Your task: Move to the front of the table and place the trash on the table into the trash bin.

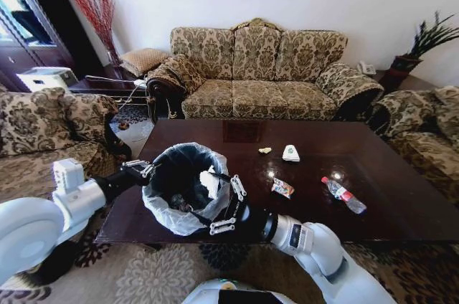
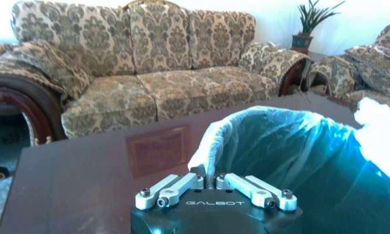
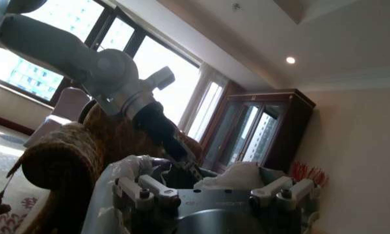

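Note:
The trash bin (image 1: 179, 189) with its white liner is held over the front left part of the dark table (image 1: 387, 175). My left gripper (image 1: 148, 170) (image 2: 208, 174) is shut on the bin's (image 2: 292, 146) near left rim. From the right, my right gripper (image 1: 216, 200) (image 3: 231, 187) reaches over the bin's opening, open beside a crumpled white paper (image 1: 210, 181) (image 3: 237, 174) (image 2: 380, 136) at rim height. Other trash lies on the table: a small pale scrap (image 1: 265, 150), a white packet with green print (image 1: 290, 153), a colourful wrapper (image 1: 282, 188) and a clear red-capped bottle (image 1: 343, 194).
A patterned sofa (image 1: 258, 74) stands behind the table, with armchairs at the left (image 1: 43, 125) and right (image 1: 423, 117). A potted plant (image 1: 419, 46) is at the back right. Patterned carpet (image 1: 129, 275) lies before the table's front edge.

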`<state>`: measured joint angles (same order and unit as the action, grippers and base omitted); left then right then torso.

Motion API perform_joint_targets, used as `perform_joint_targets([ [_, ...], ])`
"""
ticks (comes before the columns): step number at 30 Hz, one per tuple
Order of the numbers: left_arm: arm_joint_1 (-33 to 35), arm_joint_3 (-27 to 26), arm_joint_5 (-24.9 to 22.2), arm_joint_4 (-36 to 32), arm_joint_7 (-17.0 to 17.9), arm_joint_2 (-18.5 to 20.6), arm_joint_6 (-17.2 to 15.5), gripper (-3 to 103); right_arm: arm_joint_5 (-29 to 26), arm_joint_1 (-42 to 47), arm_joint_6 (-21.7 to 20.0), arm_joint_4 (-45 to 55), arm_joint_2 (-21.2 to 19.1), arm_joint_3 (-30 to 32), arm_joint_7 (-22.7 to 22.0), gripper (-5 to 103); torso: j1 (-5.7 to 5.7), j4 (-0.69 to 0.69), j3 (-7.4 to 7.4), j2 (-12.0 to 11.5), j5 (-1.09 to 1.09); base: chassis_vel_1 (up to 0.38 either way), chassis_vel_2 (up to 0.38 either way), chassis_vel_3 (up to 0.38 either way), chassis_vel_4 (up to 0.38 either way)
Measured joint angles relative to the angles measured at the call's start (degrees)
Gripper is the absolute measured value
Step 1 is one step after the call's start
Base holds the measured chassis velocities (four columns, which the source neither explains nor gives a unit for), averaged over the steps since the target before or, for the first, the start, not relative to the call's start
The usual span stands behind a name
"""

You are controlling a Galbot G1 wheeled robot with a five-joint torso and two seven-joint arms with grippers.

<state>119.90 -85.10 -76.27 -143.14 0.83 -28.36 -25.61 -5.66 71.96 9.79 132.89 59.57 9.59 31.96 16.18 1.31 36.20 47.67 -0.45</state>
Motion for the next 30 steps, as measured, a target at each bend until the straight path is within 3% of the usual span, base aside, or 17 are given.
perform_joint_targets([
  [5, 0.1, 0.3, 0.0, 0.0, 0.0, 0.0, -0.1, 1, 1.7, -0.4, 2.3, 0.4, 0.0, 0.4, -2.6, 96, 0.00, 0.00, 0.00, 0.0, 0.02, 0.000, 0.000, 0.000, 0.000],
  [10, 0.4, 0.7, -0.2, -0.1, -0.1, -0.4, -0.2, 1, -6.2, -2.3, 3.1, 2.2, 0.2, -3.8, -9.0, 100, -0.01, -0.01, 0.00, 0.0, 0.02, 0.000, 0.000, 0.000, 0.000],
  [12, 0.4, 1.3, 0.1, -0.1, 0.2, -1.0, -0.4, 1, -11.6, -3.6, 2.2, 3.8, 0.6, -6.8, -13.5, 100, 0.00, 0.01, 0.00, 0.0, 0.01, 0.000, 0.000, 0.000, 0.000],
  [14, 0.5, 1.5, 0.4, -0.1, 0.2, -1.1, -0.4, 1, -12.6, -3.8, 1.5, 4.1, 0.5, -7.5, -14.3, 100, 0.00, 0.01, 0.00, 0.0, 0.00, 0.000, 0.000, 0.000, 0.000],
  [15, 0.7, 1.8, 1.1, -0.1, 0.1, -1.4, -0.5, 1, -14.0, -3.8, -1.0, 4.7, 0.1, -8.4, -15.5, 100, 0.00, 0.01, 0.00, 0.0, 0.00, 0.000, 0.000, 0.000, 0.000],
  [16, 1.4, 2.2, 3.6, -0.1, -0.7, -1.8, -0.6, 1, -16.7, -3.4, -10.1, 6.4, -1.1, -8.8, -16.5, 100, 0.00, -0.01, 0.00, 0.0, -0.03, 0.000, 0.000, 0.000, 0.000],
  [17, 1.8, 2.4, 5.4, -0.1, -1.2, -2.0, -0.6, 1, -19.7, -3.5, -13.3, 7.1, -1.3, -8.8, -16.8, 100, 0.00, -0.02, 0.00, 0.0, -0.04, 0.000, 0.000, 0.000, 0.000],
  [18, 1.8, 2.4, 5.4, -0.1, -1.2, -2.0, -0.6, 1, -19.7, -3.5, -13.3, 7.1, -1.3, -8.8, -16.8, 100, 0.00, -0.02, 0.00, 0.0, -0.04, 0.000, 0.000, 0.000, 0.000],
  [19, 2.2, 2.4, 7.6, -0.1, -2.0, -2.2, -0.6, 1, -22.2, -4.0, -16.0, 8.1, -1.2, -8.9, -17.8, 100, -0.01, -0.03, 0.00, 0.0, 0.00, 0.000, 0.000, 0.000, 0.000],
  [20, 2.8, 2.0, 9.4, -0.1, -2.5, -2.3, -0.6, 1, -20.7, -5.1, -20.4, 9.0, -1.5, -8.8, -19.0, 100, -0.01, 0.01, -0.01, 0.0, 0.04, 0.000, 0.000, 0.000, 0.000],
  [21, 3.3, 1.4, 10.1, -0.1, -2.8, -2.3, -0.6, 1, -19.1, -5.6, -20.1, 8.2, -2.8, -8.9, -16.0, 100, -0.01, 0.02, 0.00, 0.0, 0.00, 0.000, 0.000, 0.000, 0.000],
  [23, 3.5, 1.0, 10.2, -0.1, -2.9, -2.3, -0.6, 1, -19.8, -5.9, -19.4, 8.0, -3.3, -9.0, -14.7, 100, -0.01, 0.02, 0.00, 0.0, -0.04, 0.000, 0.000, 0.000, 0.000],
  [26, 4.0, -0.4, 10.3, -0.1, -3.1, -2.7, -0.6, 1, -19.3, -6.9, -21.0, 8.7, -2.9, -8.8, -16.8, 100, 0.00, -0.02, 0.00, 0.0, 0.00, 0.000, 0.000, 0.000, 0.000],
  [28, 5.1, -1.2, 11.4, -0.1, -3.3, -3.7, -0.5, 1, -13.7, -7.2, -13.0, 6.4, -2.5, -7.2, -11.8, 100, 0.00, 0.01, 0.00, 0.0, 0.03, 0.000, 0.000, 0.000, 0.000],
  [30, 5.3, -1.3, 11.8, -0.1, -3.4, -4.1, -0.4, 1, -11.4, -6.9, -11.9, 6.3, -2.5, -6.9, -10.8, 100, 0.00, 0.02, 0.00, 0.0, 0.03, 0.000, 0.000, 0.000, 0.000],
])
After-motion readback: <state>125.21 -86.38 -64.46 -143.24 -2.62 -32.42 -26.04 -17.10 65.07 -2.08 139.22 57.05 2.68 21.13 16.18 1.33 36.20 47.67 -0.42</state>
